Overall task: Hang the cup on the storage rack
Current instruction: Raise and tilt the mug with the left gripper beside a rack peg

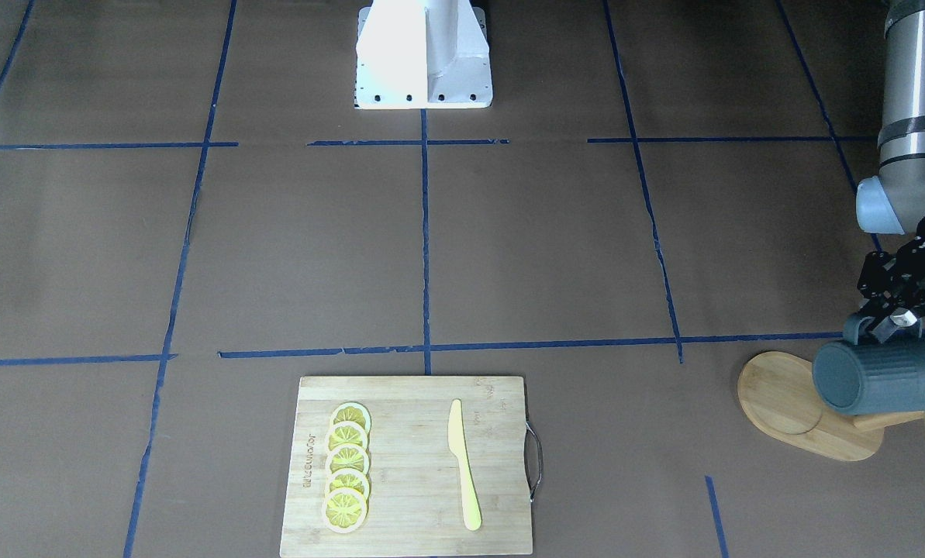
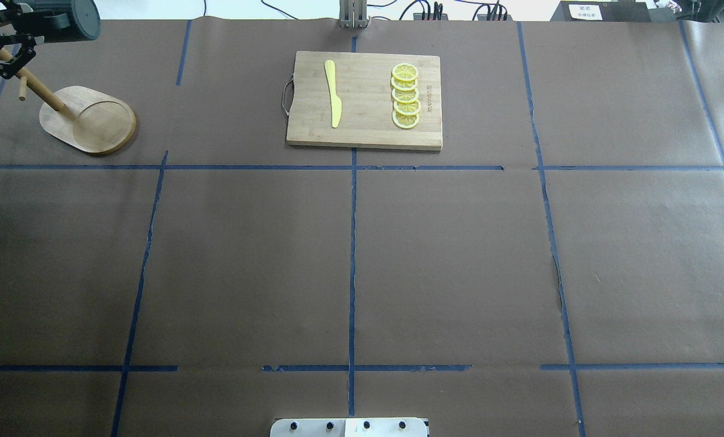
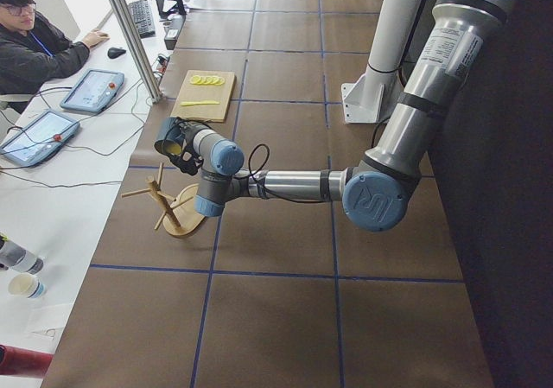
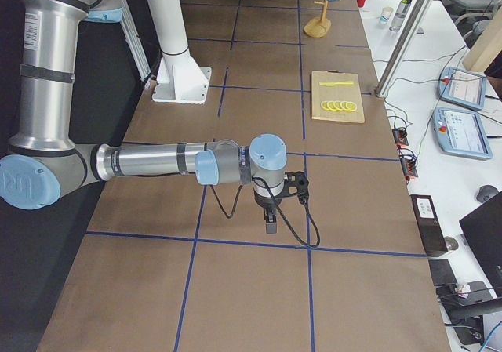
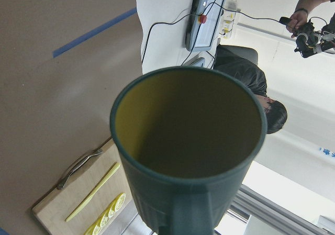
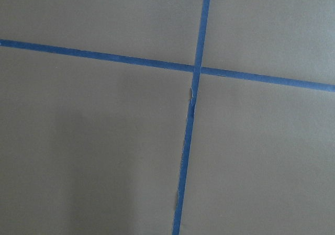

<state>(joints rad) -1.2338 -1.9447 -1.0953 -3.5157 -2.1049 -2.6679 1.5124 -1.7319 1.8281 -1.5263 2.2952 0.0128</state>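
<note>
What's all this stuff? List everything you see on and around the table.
table: one, brown with blue tape lines, under everything
cutting board: one, light wood, table edge opposite the robot
lemon slices: five, yellow, in a row on the cutting board
knife: one, yellow, on the cutting board beside the slices
storage rack: one, light bamboo, table's left end
cup: one, dark teal-grey, yellow inside, held on its side above the rack
operator: one, dark jacket, at the side desk
left gripper: one, black, shut on the cup's handle
right gripper: one, black, over bare table; open or shut unclear
</note>
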